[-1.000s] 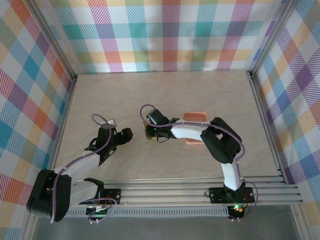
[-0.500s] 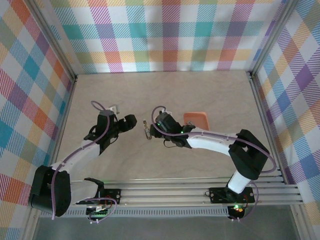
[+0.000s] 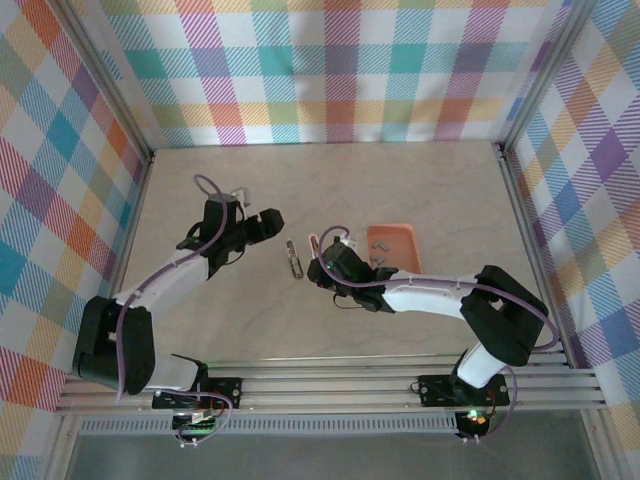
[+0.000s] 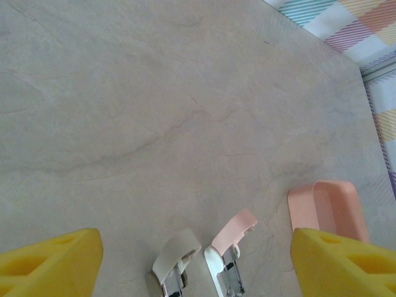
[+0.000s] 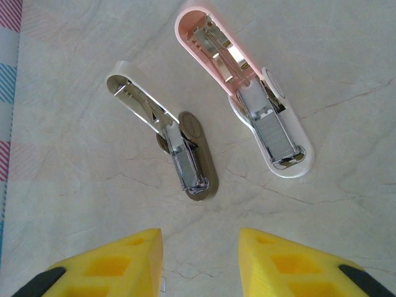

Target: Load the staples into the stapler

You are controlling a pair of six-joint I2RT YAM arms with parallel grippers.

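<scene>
The stapler (image 5: 250, 99), pink and white, lies hinged open on the table with its metal channel (image 5: 276, 137) facing up. In the left wrist view the stapler's pink tip (image 4: 234, 237) sits low between my fingers. From above, the stapler (image 3: 313, 244) lies just beyond my right gripper (image 3: 314, 268). My right gripper (image 5: 201, 260) stands open a short way back from it, with nothing between its yellow fingers (image 5: 291, 263). My left gripper (image 3: 272, 220) is open wide to the left of the stapler, holding nothing. Staples (image 3: 380, 240) lie in the orange tray (image 3: 402, 233).
A second small stapler (image 5: 170, 136), white with a grey-brown base, lies open just left of the pink one, and its white tip (image 4: 177, 260) also lies between my left fingers. The orange tray's rim (image 4: 322, 204) is at the right. Plaid walls enclose the table.
My right gripper drew back from the staplers and opened a little. My left arm moved farther out and to the right, closer to the staplers.
</scene>
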